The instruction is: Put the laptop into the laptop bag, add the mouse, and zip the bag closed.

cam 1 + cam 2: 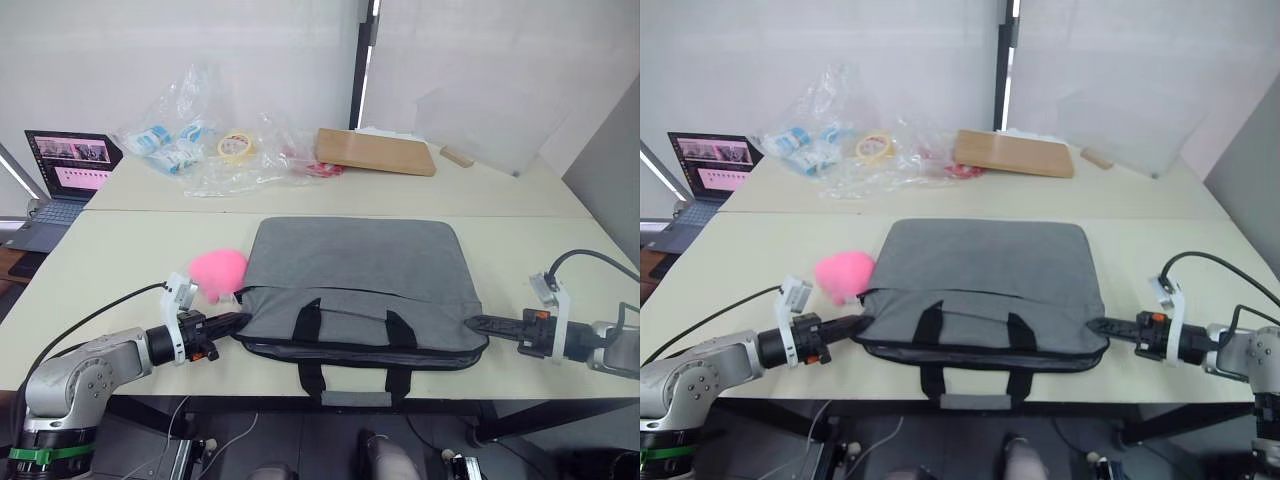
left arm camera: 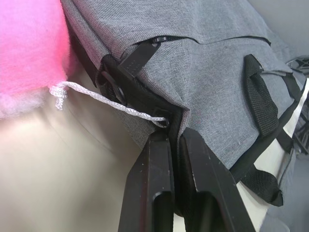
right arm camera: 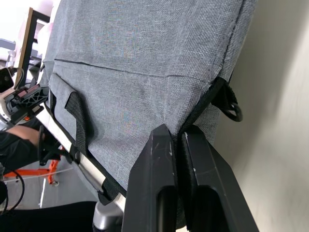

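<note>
While both of my arms reach in low from the near edge, the laptop bag (image 1: 355, 285) lies flat between them on the front table (image 1: 120, 262). It is a grey woven-fabric rectangle with rounded corners, black edging and two black webbing handles (image 1: 350, 330) draped over its near side.

My left gripper (image 1: 230, 322) points inward at the bag's near left corner. Seen from the left wrist, its two black fingers (image 2: 154, 183) are pinched almost together on the black edging at that corner, where a thin white cord (image 2: 111, 101) ends; the cord runs over to a fluffy pink ball (image 1: 220, 270) touching the bag's left side. A black zipper pull (image 2: 137, 55) sits just past the fingertips.

My right gripper (image 1: 480, 325) mirrors it at the near right corner, arm stretched level along the table edge. From the right wrist, its fingers (image 3: 157, 169) are closed on the corner seam, beside a black ring (image 3: 231, 108).

Pale cream tabletop, smooth and matt. Behind it stands a second table with crumpled clear plastic bags (image 1: 200, 145), a roll of tape (image 1: 236, 147), a wooden board (image 1: 375, 151) and a small dark laptop (image 1: 65, 175) with its screen lit. White walls behind.
</note>
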`<state>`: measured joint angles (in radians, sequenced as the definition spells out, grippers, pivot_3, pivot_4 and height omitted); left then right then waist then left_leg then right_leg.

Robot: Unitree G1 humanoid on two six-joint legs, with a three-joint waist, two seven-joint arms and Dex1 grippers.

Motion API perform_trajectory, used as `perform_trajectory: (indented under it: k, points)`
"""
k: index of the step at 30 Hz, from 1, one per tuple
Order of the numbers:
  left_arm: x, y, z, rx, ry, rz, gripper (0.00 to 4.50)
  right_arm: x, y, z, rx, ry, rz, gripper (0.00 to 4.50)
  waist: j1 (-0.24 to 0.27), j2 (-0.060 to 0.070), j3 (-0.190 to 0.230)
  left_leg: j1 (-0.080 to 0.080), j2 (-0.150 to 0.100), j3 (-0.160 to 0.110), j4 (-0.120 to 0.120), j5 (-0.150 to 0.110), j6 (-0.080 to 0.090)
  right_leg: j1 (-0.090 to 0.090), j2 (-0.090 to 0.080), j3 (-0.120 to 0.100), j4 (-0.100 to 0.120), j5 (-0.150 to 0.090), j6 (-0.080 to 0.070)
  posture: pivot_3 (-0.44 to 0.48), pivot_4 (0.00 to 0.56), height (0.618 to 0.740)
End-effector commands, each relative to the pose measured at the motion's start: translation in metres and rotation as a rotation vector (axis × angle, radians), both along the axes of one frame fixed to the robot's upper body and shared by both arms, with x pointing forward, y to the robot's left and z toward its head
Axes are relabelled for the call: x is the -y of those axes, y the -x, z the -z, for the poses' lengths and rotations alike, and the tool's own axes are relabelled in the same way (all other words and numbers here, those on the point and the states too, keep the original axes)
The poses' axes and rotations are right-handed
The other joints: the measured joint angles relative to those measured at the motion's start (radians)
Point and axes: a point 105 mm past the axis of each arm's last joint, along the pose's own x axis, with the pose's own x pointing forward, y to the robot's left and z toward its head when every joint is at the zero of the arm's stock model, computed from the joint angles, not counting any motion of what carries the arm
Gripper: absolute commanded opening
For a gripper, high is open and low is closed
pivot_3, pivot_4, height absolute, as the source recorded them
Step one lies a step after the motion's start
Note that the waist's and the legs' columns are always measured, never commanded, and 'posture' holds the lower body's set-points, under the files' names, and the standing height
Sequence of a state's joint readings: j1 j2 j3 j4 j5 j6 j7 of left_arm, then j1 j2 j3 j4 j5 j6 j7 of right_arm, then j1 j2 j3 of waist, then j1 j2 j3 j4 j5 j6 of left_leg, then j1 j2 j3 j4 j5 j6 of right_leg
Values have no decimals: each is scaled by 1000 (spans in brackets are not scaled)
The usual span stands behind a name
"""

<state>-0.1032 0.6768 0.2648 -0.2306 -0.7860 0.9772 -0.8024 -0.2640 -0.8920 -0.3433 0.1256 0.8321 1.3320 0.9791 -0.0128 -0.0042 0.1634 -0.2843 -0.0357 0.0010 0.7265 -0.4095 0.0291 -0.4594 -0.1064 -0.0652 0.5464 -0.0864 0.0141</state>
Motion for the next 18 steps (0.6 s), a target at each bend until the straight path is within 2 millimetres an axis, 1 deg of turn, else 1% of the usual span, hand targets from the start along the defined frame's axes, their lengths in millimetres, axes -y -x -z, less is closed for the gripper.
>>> perform_trajectory:
  k: [1, 5, 6, 7, 9, 10, 13, 14, 15, 16, 18]
  points:
    - [3, 5, -3, 19, -3, 37, 0, -9, 1, -16, 73, -30, -41, 23, 0, 0, 0, 0, 0, 0, 0, 0, 0, 0, 0, 0, 0, 0, 0, 0, 150, 740]
    - [0, 4, -3, 44, -15, 29, 0, -11, 0, -15, 85, -19, -45, 23, -2, 0, 0, 1, 0, 0, 0, 0, 0, 0, 0, 1, 1, 0, 0, 0, 150, 740]
    - [0, 5, -3, 60, -21, 34, 580, -11, 0, -16, 89, -19, -45, 0, -3, 0, 0, 1, 0, 0, 0, 0, 0, 0, 0, 1, 1, 0, 0, 0, 150, 740]
    - [-1, 6, -4, 72, -26, 39, 751, -10, 0, -16, 91, -20, -46, 0, -3, 0, 0, 1, 0, 0, 0, 0, 0, 0, 0, 1, 1, 0, 0, 0, 150, 740]
    - [-5, 7, -5, 74, -23, 34, 1367, -5, -4, -18, 116, -4, -18, 699, -3, 0, 0, 1, 0, 1, 0, 0, 0, 0, 0, 1, 1, 0, 0, 0, 150, 740]
    - [-8, 7, -6, 76, -21, 20, 1752, -2, -5, -19, 128, 4, -10, 1007, -3, 0, 0, 1, 0, 1, 0, 0, 0, 0, 0, 1, 1, 0, 0, 0, 150, 740]
    - [-21, 5, -10, 89, -25, -27, 2708, 5, -7, -23, 158, 40, 3, 1987, -3, 0, 0, 1, 0, 1, 0, 0, 0, 0, 0, 1, 1, 0, 0, 0, 150, 740]
    - [-27, 6, -13, 93, -30, -42, 3075, 11, -8, -25, 175, 62, 17, 2364, -2, 0, 0, 1, 0, 1, 0, 0, 0, 0, 0, 1, 1, 0, 0, 0, 150, 740]
    - [-31, 7, -14, 94, -33, -50, 3328, 15, -9, -26, 186, 77, 26, 2649, -2, 0, 0, 1, 0, 1, 0, 0, 0, 0, 0, 1, 1, 0, 0, 0, 150, 740]
    - [-37, 9, -17, 98, -40, -58, 3716, 21, -11, -29, 201, 103, 36, 3044, -2, 0, 0, 1, 0, 1, 0, 0, 0, 0, 0, 1, 1, 0, 0, 0, 150, 740]
    - [-51, 12, -23, 109, -63, -82, 4370, 34, -13, -33, 233, 177, 41, 3700, -3, 0, 0, 1, 0, 1, 0, 0, 0, 0, 0, 1, 1, 0, 0, 0, 150, 740]
